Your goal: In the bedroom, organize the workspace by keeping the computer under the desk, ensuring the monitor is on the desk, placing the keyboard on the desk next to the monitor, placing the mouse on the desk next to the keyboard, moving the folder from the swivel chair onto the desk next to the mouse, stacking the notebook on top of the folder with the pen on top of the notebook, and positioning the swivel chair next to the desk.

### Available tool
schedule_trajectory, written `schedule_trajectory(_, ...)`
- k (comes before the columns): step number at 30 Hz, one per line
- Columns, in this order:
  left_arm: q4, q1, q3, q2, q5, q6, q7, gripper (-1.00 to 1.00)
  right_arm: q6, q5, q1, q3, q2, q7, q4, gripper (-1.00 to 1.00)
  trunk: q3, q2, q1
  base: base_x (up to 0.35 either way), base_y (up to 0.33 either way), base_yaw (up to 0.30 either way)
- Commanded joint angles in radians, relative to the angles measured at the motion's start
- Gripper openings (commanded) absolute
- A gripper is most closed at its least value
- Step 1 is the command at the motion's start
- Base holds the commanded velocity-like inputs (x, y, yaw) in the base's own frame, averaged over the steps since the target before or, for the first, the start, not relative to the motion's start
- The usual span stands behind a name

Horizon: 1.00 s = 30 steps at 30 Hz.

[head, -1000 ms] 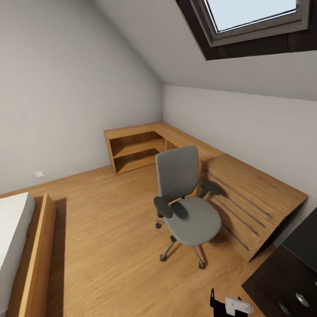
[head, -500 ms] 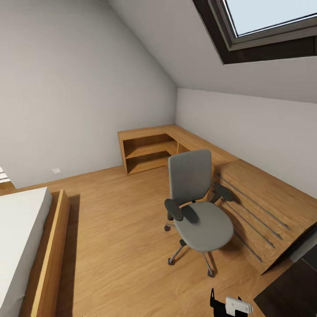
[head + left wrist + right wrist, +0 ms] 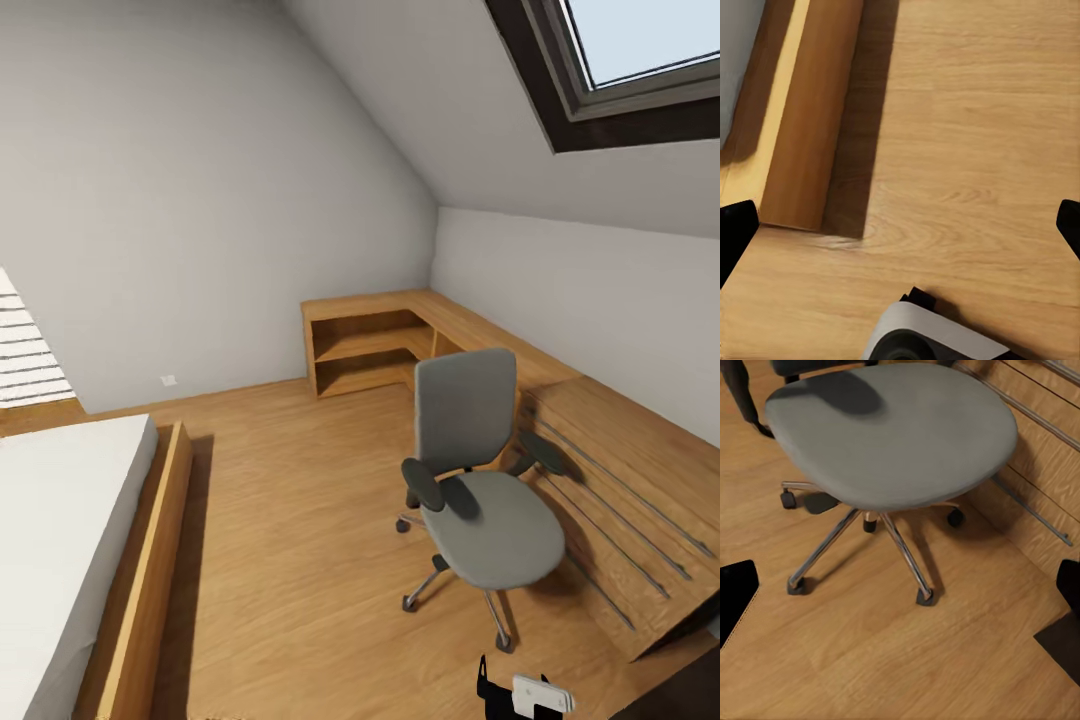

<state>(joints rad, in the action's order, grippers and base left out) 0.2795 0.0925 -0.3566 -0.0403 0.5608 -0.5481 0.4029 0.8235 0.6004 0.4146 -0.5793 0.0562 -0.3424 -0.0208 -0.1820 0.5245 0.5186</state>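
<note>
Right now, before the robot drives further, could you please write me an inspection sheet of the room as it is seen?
Surface: light wood floor, bare boards around the robot.
Job's things: chair upright on its castors, next to the low wood drawer unit.
Clutter: nothing seen.
Hands: left hand open, above the floor beside the bed; right hand open, above the floor near the chair's base, holding nothing.
Cables: nothing seen.
Surroundings: low wood shelving in the corner, skylight in the sloped ceiling.
</note>
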Motion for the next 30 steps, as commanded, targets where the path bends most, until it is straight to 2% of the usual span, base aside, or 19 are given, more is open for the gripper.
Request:
schedule_trajectory(1,0.000,0.001,-0.009,0.000,0.004,-0.003,0.008,1.00,0.002,0.000,0.000,-0.009,0.001,-0.007,-0.002,1.00,-0.001,0.002,0.000,0.000,0.000,0.259)
schedule_trajectory(10,0.000,0.001,-0.010,0.000,0.003,-0.004,0.008,1.00,0.002,-0.001,-0.003,-0.010,0.001,-0.007,-0.002,1.00,0.001,0.002,0.000,0.000,0.000,0.274)
schedule_trajectory(18,0.000,0.001,-0.047,0.000,0.004,-0.004,0.008,1.00,0.001,-0.034,-0.004,-0.010,0.002,-0.007,-0.002,1.00,0.001,0.002,0.000,0.000,0.000,0.282)
schedule_trajectory(26,0.000,0.001,-0.059,-0.001,0.002,-0.004,0.008,1.00,-0.001,-0.043,-0.004,-0.011,0.002,-0.006,-0.002,1.00,0.001,0.002,0.000,0.000,0.000,0.284)
schedule_trajectory(30,0.000,0.001,-0.108,-0.001,0.003,-0.003,0.009,1.00,-0.003,-0.044,-0.004,-0.011,0.003,-0.006,-0.002,1.00,0.001,0.002,0.000,0.000,0.000,0.284)
